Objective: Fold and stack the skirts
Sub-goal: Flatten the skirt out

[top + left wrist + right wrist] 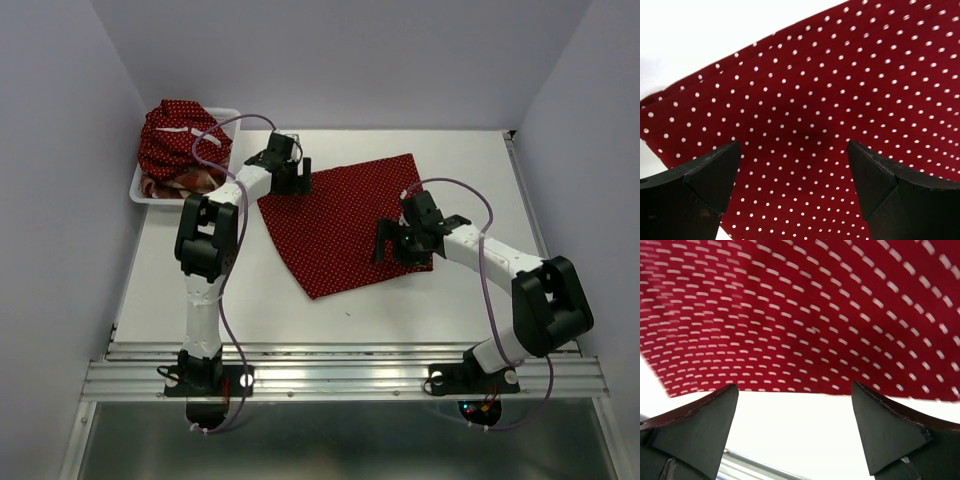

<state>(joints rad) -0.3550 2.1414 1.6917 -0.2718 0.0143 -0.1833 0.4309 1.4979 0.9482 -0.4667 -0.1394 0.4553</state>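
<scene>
Left gripper (297,178) is hovering over the far left corner of a spread polka-dot skirt (345,225), its jaws standing fully apart and gripping nothing; in the left wrist view the two dark fingers (705,175) are framing dotted cloth with a soft shadow between them. Right gripper (398,247) is sitting at the skirt's right-hand corner, its jaws likewise spread to their widest and holding nothing; in the right wrist view the cloth's edge is lying just beyond the fingertips, bare white surface is showing between them, and the dots are appearing streaked by blur. The spread skirt, dark red with small white dots, is lying flat near the middle of the white desk (480,180), turned so that one corner is pointing toward the near edge. A white basket (138,188) is standing at the desk's far left corner, carrying a bundled second polka-dot skirt (180,140) on top, with a plaid skirt (188,181) showing beneath it.
</scene>
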